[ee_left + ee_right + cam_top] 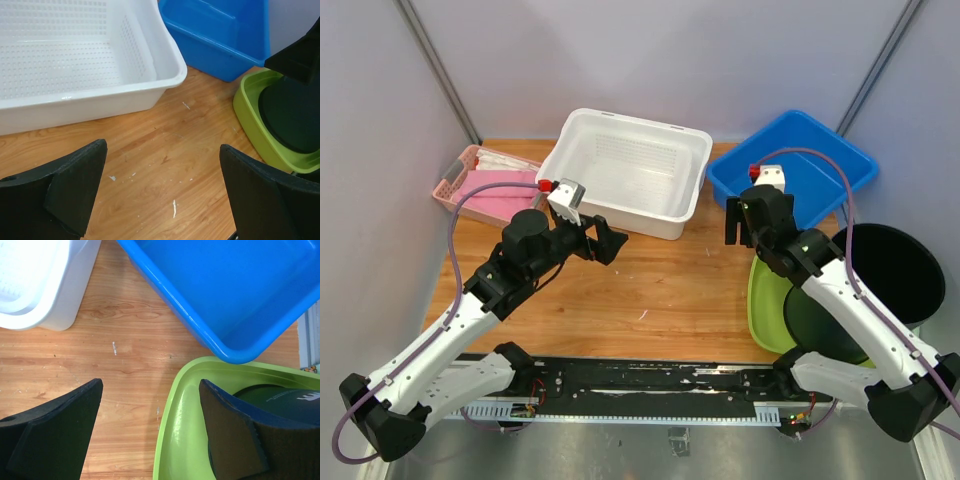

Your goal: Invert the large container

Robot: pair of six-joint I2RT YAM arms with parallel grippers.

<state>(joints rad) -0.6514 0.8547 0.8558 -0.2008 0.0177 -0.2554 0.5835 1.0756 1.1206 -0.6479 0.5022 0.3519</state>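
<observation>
Item: large white perforated plastic tub [630, 213] | upright; we judge it light, stiff, slick | hold: near rim | left gripper [608, 241], right gripper [741, 224]: fingers apart, empty

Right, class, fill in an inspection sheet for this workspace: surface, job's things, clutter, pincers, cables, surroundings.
Surface: wooden table, a few white flecks.
Job's things: white container upright, open side up, empty.
Clutter: blue tub, green tray, pink basket, black bin.
Pincers: left pincer open, empty; right pincer open, empty.
Cables: purple cables along both arms.
Surroundings: grey walls.
</observation>
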